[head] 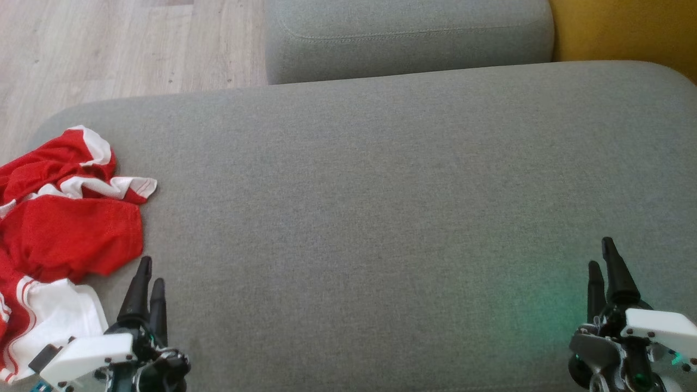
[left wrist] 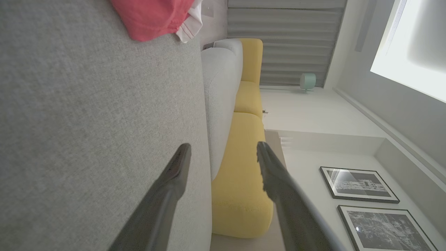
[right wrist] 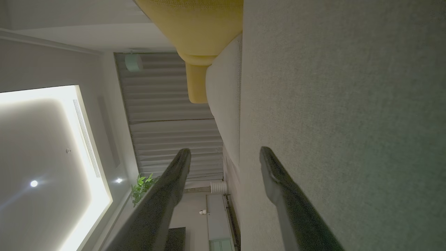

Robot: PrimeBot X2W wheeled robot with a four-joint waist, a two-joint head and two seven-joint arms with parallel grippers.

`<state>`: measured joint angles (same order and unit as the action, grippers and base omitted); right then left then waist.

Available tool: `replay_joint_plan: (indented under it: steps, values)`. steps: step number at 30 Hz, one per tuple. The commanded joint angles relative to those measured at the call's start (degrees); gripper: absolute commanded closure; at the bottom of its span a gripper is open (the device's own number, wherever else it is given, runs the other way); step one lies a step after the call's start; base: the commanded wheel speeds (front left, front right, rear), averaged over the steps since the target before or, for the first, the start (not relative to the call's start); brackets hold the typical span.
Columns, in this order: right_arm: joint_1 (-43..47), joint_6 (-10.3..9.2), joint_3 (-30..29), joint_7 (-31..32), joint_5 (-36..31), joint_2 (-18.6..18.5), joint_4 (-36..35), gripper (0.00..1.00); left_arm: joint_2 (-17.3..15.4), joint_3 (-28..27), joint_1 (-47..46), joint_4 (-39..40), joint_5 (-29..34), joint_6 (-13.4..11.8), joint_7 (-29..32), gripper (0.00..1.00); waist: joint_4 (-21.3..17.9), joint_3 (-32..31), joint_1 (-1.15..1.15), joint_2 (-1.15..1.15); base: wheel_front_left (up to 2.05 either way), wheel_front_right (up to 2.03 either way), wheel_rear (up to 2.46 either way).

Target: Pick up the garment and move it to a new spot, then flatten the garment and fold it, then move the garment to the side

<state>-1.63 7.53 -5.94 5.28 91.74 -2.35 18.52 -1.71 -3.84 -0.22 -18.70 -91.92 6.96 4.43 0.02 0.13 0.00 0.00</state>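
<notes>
The garment [head: 65, 228] lies crumpled at the left edge of the cushion [head: 381, 190], beside the spread left tool [head: 151, 272]; the right tool [head: 601, 255] is spread too. Pick-up seems the step now: reach left, pinch cloth.

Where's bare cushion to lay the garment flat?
Free: the grey cushion from the garment across to the right gripper, back to the rear cushion. Crowded: its left edge, where the crumpled garment lies beside the left gripper.
</notes>
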Motion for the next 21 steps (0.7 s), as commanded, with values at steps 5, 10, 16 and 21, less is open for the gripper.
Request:
replay_joint_plan:
  steps: [5, 10, 16, 21]
  values:
    - [-2.6, -0.01, 1.3, -1.1, -0.4, -0.3, -3.2, 0.0, -0.6, 0.3, -2.9, 2.6, 0.8, 0.1, -1.1, 0.0, 0.0, -0.1, 0.0, 0.0, 0.0, 0.0, 0.0]
    - [-2.9, -0.01, 2.4, -2.1, -1.3, -0.6, -4.4, 0.0, -0.6, 0.4, -3.1, 3.3, 2.5, 0.1, -2.0, 0.0, 0.0, -0.2, 0.0, 0.0, 0.0, 0.0, 0.0]
    - [-3.4, -0.01, 3.6, -3.6, -2.6, -1.0, -5.7, 0.0, -0.7, 0.8, -3.4, 4.6, 5.9, -0.1, -3.0, 0.0, 0.1, -0.2, 0.0, 0.0, 0.0, 0.0, 0.0]
    - [-4.0, -0.01, 5.8, -4.5, -5.8, -2.1, -6.7, 0.0, -0.7, 1.3, -3.5, 6.1, 9.9, -0.6, -3.8, 0.0, 0.1, -0.2, 0.0, 0.0, 0.0, 0.0, 0.0]
